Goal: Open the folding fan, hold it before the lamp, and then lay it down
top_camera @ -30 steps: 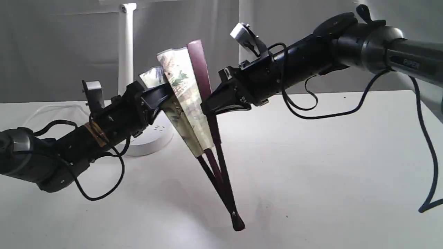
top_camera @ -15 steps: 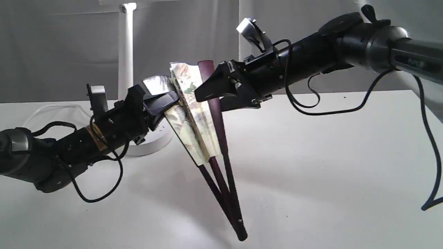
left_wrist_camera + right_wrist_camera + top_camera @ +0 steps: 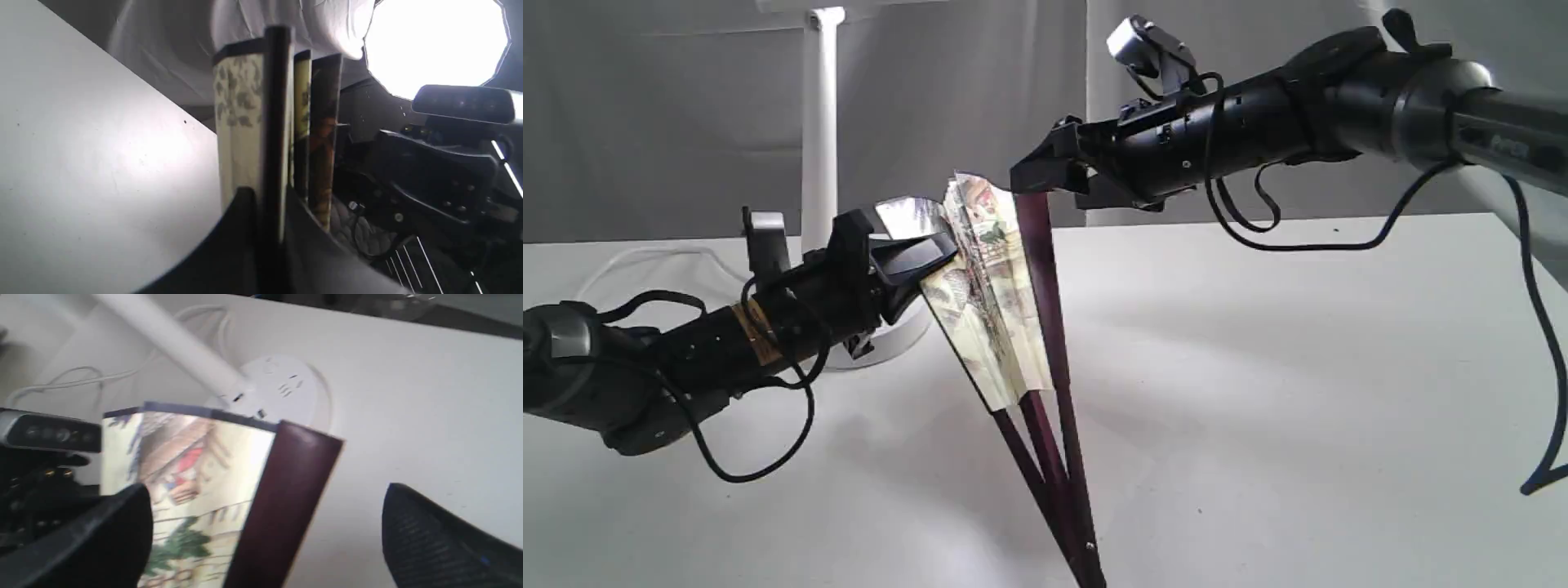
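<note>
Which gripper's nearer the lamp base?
Left. The left gripper grips the folding fan just before the lamp base; right gripper is open, higher, at the fan's top edge.

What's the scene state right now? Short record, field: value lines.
folding fan: partly open, standing tilted, pivot end down, leaf up
left end effector: shut on the fan's outer rib on the lamp side
right end effector: open, fingers either side of the maroon guard's top, not gripping
lamp: white post behind the fan, base partly hidden by the left arm
table: white, bears the lamp
task stage: fan not fully spread, not yet laid down
</note>
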`<state>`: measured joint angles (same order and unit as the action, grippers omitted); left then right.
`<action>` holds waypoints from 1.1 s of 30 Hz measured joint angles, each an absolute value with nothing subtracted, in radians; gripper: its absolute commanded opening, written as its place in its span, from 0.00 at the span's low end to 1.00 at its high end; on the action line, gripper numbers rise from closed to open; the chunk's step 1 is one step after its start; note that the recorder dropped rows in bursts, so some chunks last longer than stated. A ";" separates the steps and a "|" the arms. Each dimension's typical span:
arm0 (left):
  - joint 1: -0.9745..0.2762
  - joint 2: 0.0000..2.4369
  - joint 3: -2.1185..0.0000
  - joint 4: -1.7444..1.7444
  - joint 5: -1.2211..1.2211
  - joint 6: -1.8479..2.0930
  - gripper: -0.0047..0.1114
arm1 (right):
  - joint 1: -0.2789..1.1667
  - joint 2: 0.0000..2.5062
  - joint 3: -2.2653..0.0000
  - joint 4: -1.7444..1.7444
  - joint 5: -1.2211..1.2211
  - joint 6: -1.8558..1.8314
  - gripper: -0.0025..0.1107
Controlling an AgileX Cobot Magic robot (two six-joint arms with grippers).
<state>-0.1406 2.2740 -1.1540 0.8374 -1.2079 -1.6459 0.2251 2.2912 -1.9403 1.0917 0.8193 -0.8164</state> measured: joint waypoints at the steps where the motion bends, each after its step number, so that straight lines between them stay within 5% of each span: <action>1: -0.141 2.274 -1.154 0.837 -1.208 -1.654 0.04 | 0.221 2.291 -1.940 1.072 0.799 -0.808 0.69; 24: -0.141 2.191 -1.154 0.956 -1.205 -1.822 0.04 | 0.012 2.460 -1.945 1.579 1.211 -1.031 0.65; 33: -0.141 2.161 -1.154 0.960 -1.205 -1.822 0.04 | 0.076 2.506 -1.945 1.571 1.208 -1.078 0.48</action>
<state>-0.1406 2.1611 -1.1540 0.9599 -1.2050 -1.8224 0.0759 2.5062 -1.9447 1.5711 1.2084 -1.0780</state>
